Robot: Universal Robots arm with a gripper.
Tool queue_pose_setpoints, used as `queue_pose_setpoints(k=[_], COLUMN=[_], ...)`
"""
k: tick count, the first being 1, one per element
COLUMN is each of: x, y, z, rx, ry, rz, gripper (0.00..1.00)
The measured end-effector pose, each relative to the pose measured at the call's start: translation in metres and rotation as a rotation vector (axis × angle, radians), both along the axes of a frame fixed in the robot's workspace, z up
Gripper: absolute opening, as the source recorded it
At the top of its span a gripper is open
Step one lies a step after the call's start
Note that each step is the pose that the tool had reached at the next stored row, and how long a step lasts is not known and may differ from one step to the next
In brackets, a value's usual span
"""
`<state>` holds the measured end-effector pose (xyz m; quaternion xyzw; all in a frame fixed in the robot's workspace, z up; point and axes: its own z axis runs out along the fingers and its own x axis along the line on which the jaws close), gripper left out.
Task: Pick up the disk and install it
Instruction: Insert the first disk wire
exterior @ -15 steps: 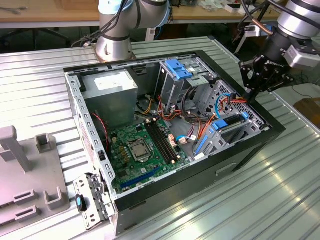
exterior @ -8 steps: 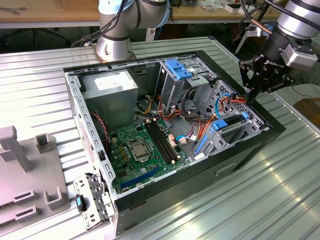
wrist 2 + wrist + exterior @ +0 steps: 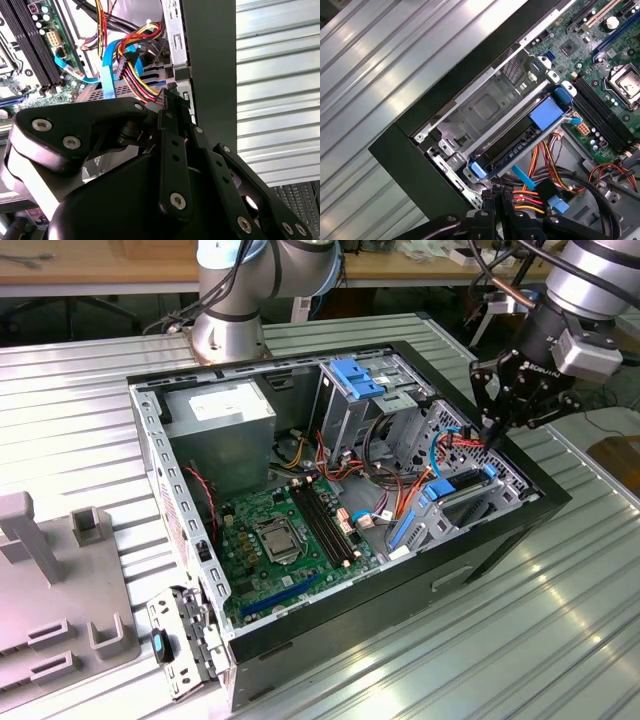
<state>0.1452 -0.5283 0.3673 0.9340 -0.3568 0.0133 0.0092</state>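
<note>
As seen in the first wrist view, the flat dark disk with blue plastic rails lies in the grey metal drive bay, just inside the corner wall of the open black computer case. The exterior view shows the disk at the same corner of the case, well apart from the green motherboard.

The black gripper hangs directly above that corner. Its fingers are nearly closed at the tips and pinch something small, most likely a cable plug. The tips stand just beside the bundle of red, yellow and orange cables next to the disk.

Judgement: pick-up is done and installation is in its closing stage. Whether the disk is fully latched cannot be told. Any further motion calls for clearance from the other cables and the case wall. The case rests on a ribbed metal worktop.
</note>
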Motion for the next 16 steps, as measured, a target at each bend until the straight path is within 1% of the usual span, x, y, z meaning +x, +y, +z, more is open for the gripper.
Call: queue_pose_setpoints(k=[1, 3, 12, 16], x=[0.0, 0.0, 0.0007, 0.0007], y=[0.0001, 0.0001, 0.0003, 0.0003], z=[-0.0002, -0.0004, -0.0028, -0.0032], rx=[0.0001, -0.0001, 0.0001, -0.0001], ry=[0.0007, 0.0012, 0.0018, 0.0036], rz=[-0.039, -0.081, -0.215, -0.286], gripper=[0.17, 0.17, 0.17, 0.17])
